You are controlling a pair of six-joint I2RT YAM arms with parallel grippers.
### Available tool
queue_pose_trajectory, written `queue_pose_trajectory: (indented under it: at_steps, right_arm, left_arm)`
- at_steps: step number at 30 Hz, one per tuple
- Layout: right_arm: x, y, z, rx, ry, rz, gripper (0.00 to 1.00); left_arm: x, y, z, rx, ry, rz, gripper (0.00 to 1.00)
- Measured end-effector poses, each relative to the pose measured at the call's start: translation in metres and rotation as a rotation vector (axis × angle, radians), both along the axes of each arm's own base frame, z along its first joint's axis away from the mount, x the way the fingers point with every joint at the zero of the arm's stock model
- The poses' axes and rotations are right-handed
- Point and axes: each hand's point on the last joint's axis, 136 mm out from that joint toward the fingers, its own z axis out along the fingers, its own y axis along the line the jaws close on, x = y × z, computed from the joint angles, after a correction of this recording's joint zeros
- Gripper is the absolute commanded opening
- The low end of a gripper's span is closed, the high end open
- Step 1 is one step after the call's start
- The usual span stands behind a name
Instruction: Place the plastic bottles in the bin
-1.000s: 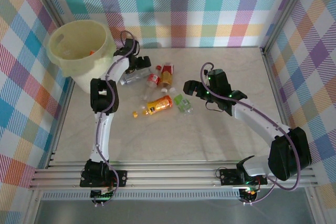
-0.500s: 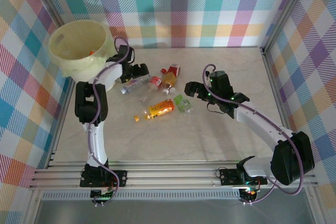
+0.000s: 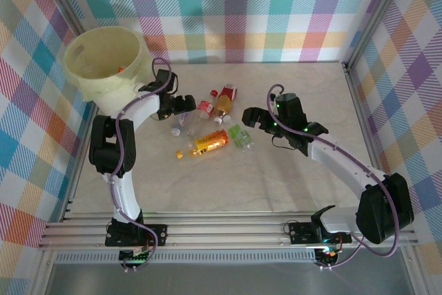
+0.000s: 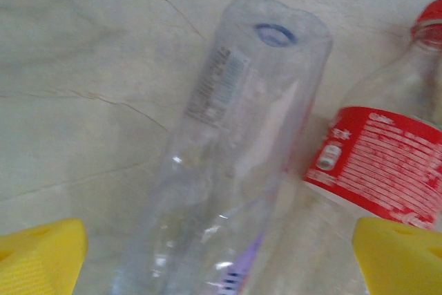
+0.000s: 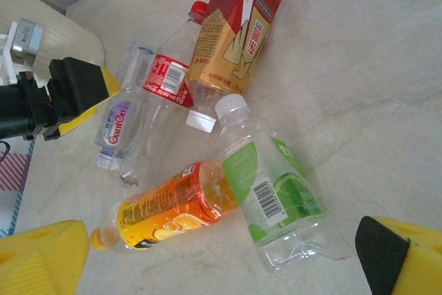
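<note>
The cream bin [image 3: 103,60] stands at the back left. Several plastic bottles lie mid-table: a clear one [image 3: 179,126], a red-labelled one [image 3: 204,107], a red-and-gold one [image 3: 224,97], an orange one [image 3: 209,141] and a green one [image 3: 239,136]. My left gripper [image 3: 182,105] is open and low over the clear bottle [image 4: 235,150], whose body lies between the yellow fingertips [image 4: 38,257], untouched by them. The red-labelled bottle [image 4: 387,164] lies just beside it. My right gripper [image 3: 250,117] hangs open above the orange [image 5: 173,202] and green [image 5: 276,184] bottles, holding nothing.
Metal frame posts and checkered walls close in the table on three sides. Something small and orange [image 3: 121,69] lies inside the bin. The left gripper's black body [image 5: 41,105] is close to the bottle cluster in the right wrist view.
My left gripper has come away from the bin toward the near side and moved over the clear bottle. The clear bottle has shifted nearer. The right arm barely moved.
</note>
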Motion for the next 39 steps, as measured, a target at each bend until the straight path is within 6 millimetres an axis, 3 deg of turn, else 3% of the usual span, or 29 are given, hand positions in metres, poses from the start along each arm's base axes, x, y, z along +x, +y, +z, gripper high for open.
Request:
queue_pose_trajectory:
  at_steps: [4, 9, 14, 26, 30, 39]
  right_arm:
    - [-0.001, 0.001, 0.001, 0.009, 0.003, 0.003, 1.00]
    - [0.000, 0.002, 0.002, 0.016, 0.000, 0.002, 1.00]
    - [0.000, 0.002, 0.002, 0.019, 0.000, 0.001, 1.00]
    - [0.000, 0.002, 0.002, 0.021, 0.002, -0.001, 1.00]
    - [0.000, 0.004, 0.001, 0.025, 0.007, 0.005, 1.00]
    - [0.000, 0.005, -0.001, 0.030, 0.019, 0.010, 1.00]
  left_arm:
    - [0.018, 0.006, 0.002, 0.079, -0.027, -0.027, 0.91]
    - [0.043, 0.008, -0.009, 0.139, -0.026, -0.058, 0.83]
    - [0.054, 0.006, -0.007, 0.150, -0.037, -0.079, 0.86]
    - [0.039, -0.011, -0.015, 0.050, -0.014, -0.129, 0.94]
    - [0.028, -0.013, -0.014, 0.040, -0.005, -0.159, 0.87]
    - [0.020, -0.023, -0.020, 0.092, 0.009, -0.254, 0.86]
